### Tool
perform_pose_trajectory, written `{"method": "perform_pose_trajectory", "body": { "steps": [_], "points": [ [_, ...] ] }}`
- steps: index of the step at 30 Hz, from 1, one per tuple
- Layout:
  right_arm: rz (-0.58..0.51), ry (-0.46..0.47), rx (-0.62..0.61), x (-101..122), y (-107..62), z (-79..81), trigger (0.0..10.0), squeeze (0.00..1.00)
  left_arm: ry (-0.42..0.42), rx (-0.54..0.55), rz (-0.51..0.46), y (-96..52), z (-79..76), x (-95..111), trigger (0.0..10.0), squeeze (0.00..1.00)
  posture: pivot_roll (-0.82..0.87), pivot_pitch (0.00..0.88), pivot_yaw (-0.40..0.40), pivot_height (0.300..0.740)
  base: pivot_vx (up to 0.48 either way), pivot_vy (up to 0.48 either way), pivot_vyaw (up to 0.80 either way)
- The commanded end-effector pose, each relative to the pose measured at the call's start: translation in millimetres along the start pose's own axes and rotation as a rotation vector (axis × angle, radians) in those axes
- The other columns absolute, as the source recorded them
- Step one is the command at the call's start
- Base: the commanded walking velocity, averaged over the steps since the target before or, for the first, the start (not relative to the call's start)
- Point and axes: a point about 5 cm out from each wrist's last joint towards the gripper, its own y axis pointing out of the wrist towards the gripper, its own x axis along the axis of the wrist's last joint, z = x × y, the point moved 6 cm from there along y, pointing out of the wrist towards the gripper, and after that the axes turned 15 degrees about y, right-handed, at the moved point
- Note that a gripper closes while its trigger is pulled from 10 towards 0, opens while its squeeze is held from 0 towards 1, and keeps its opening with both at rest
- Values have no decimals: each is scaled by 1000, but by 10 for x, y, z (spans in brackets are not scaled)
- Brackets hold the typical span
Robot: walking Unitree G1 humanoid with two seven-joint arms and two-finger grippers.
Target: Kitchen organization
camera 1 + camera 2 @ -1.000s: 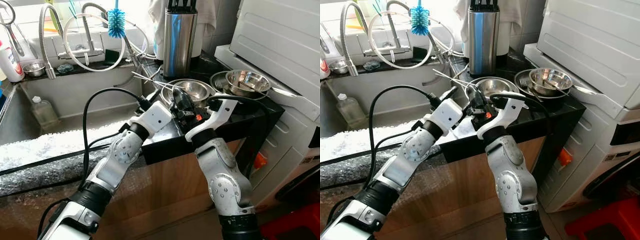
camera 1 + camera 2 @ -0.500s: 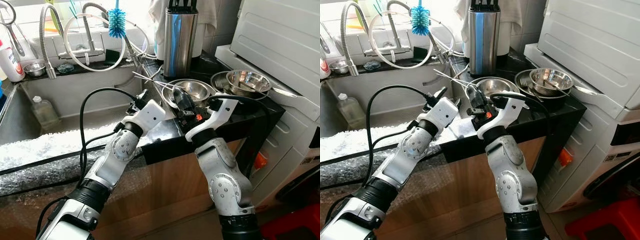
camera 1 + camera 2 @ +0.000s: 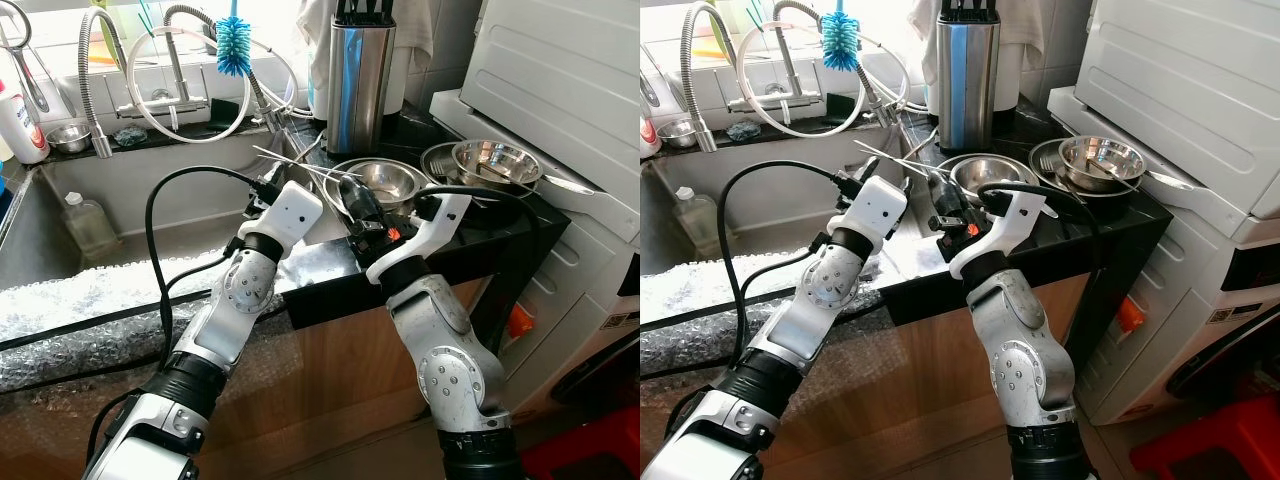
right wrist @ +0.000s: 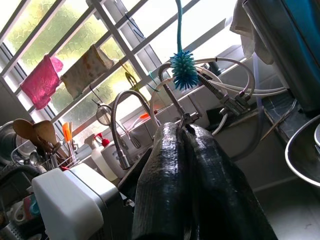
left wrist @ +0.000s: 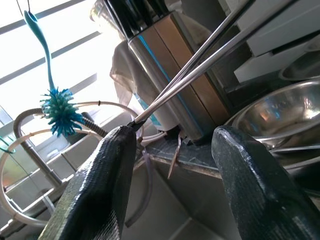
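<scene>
Right now the metal chopsticks (image 3: 300,162) are pinched at one end by the right end effector (image 3: 352,192), whose fingers are pressed together on them; the thin rods stick out toward 10 o'clock over the sink-side edge of the black tabletop (image 3: 500,225), just in front of the steel bowl (image 3: 385,180). The left end effector (image 5: 172,165) sits at the sink-side edge with its fingers apart, and in its wrist view the rod tips touch one finger (image 5: 112,165). Beyond the bowl, at 12 o'clock, stands the knife block (image 3: 358,75); at 2 o'clock lie the stacked bowls (image 3: 495,162).

My worry: the grip is near one end only, so the rods could pivot or slip, and a nudge from the left finger could knock them into the sink (image 3: 150,215).
</scene>
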Motion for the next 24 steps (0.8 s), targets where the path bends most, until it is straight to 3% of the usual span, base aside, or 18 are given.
{"method": "perform_pose_trajectory", "body": {
  "steps": [1,12,24],
  "points": [
    [12,46,39,-82,5,133,10000,0,-10,3,-21,15,13,59,10000,0,-117,0,11,740,0,0,0],
    [33,75,20,-170,-15,104,10000,0,-24,94,-14,38,174,68,10000,0,-117,0,12,740,0,0,0],
    [-16,80,-2,-66,-12,67,10000,0,-3,55,20,19,88,-21,10000,0,-116,0,11,740,0,0,0]
  ]
}}
